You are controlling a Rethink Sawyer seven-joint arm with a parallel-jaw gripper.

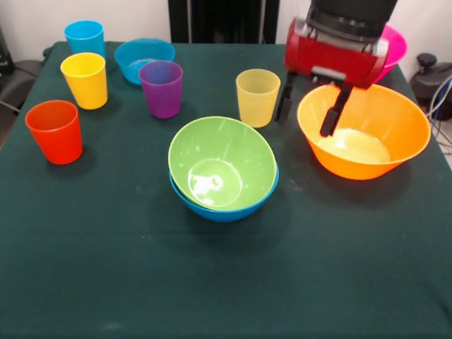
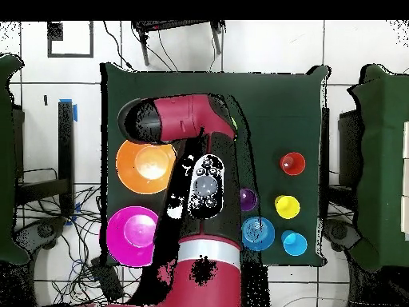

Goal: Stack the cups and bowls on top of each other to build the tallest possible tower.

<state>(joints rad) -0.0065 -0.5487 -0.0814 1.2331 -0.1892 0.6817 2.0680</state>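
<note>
partly hidden pink bowl [image 1: 397,44], jaws [image 1: 308,111] wide high above orange bowl [image 1: 374,134] rim

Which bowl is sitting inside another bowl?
The green bowl. It sits tilted inside the medium blue bowl, while the other bowls stand alone.

Even, bright light from above leaves white glare inside the green bowl [image 1: 222,166] and soft short shadows beside the cups around it, with everything near it sharp.
</note>
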